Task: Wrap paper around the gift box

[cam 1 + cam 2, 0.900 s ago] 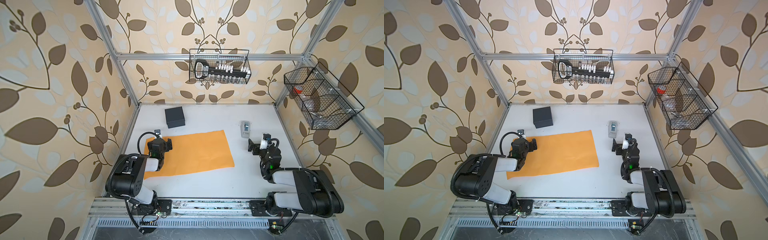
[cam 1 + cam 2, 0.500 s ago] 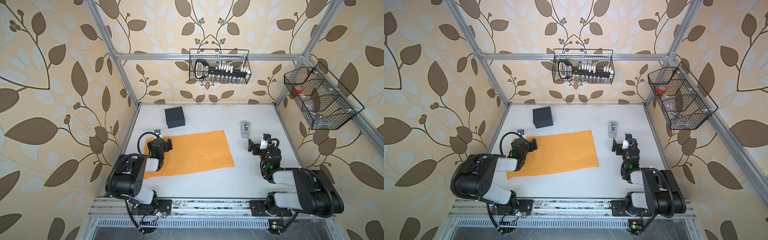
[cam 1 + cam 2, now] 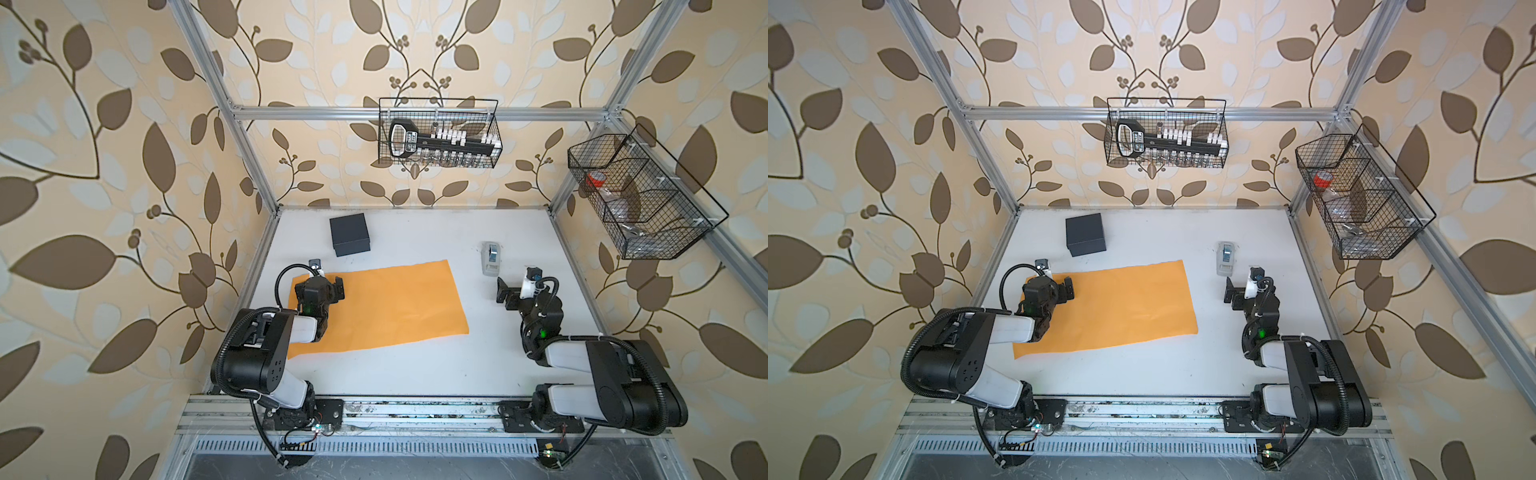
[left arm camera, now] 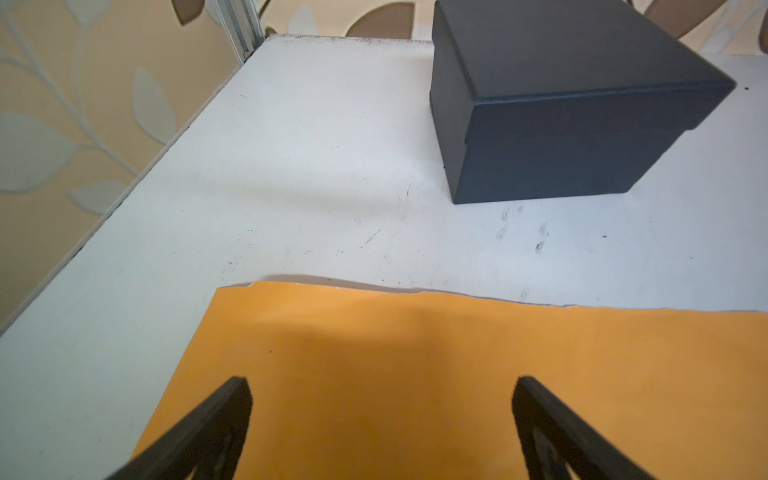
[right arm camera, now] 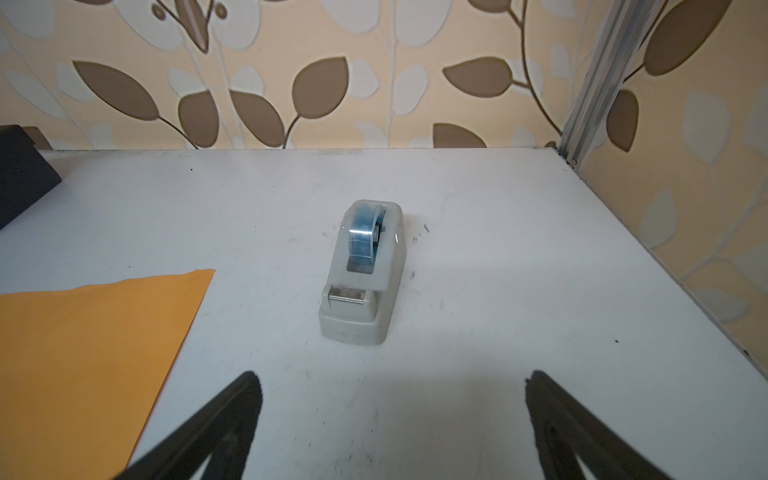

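The gift box (image 3: 350,233) (image 3: 1085,233), matte black with a lid seam, stands on the white table near the back left. The left wrist view shows the gift box (image 4: 561,104) just beyond the paper's far edge. The orange paper (image 3: 386,307) (image 3: 1121,307) lies flat in the middle. My left gripper (image 3: 319,286) (image 4: 382,386) hovers open over the paper's (image 4: 415,365) left end with nothing between its fingers. My right gripper (image 3: 521,291) (image 5: 390,382) is open over bare table, to the right of the paper (image 5: 83,353), and holds nothing.
A grey-white tape dispenser (image 3: 490,257) (image 5: 361,274) sits just ahead of the right gripper. A wire basket (image 3: 438,133) hangs on the back wall and another wire basket (image 3: 640,195) on the right wall. Metal frame posts border the table.
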You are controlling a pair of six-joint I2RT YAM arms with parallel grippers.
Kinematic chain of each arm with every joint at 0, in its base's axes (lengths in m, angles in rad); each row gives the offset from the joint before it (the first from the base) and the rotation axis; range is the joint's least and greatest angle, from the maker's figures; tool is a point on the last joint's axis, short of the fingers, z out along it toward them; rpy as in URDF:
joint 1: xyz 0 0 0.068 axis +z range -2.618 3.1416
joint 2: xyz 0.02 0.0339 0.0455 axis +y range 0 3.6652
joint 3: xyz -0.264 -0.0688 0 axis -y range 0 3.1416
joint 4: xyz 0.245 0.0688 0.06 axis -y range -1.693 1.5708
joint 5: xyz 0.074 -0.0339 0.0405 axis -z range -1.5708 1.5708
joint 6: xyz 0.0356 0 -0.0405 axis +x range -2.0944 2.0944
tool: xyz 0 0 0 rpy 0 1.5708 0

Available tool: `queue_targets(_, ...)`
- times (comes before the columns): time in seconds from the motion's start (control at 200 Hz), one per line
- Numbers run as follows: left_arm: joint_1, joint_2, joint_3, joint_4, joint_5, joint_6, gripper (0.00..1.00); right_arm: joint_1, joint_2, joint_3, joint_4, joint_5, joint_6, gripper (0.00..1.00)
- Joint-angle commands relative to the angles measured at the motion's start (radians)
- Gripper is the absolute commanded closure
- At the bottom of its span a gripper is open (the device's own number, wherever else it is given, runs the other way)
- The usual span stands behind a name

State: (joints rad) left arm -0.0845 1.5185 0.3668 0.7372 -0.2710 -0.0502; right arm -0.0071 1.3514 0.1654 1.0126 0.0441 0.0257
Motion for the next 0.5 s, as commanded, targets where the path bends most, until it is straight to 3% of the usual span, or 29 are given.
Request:
queue_targets(0.0, 0.002, -0.020, 0.003, 0.041, -0.020, 0.016, 0.01, -0.001, -0.002, 0.014, 0.011, -0.013, -0.007, 0.00)
queue_targets(0.27, 0.001, -0.050, -0.006, 0.054, -0.030, 0.026, 0.01, 0.002, -0.020, 0.017, 0.001, 0.010, -0.003, 0.00)
queue_targets(0.385, 0.000, -0.211, 0.094, -0.252, -0.088, -0.013, 0.01, 0.047, -0.231, 0.028, -0.190, 0.118, -0.020, 0.00)
queue_targets(0.5, 0.001, -0.340, 0.217, -0.508, -0.224, -0.175, 0.01, 0.065, -0.413, 0.062, -0.349, 0.149, 0.051, 0.00)
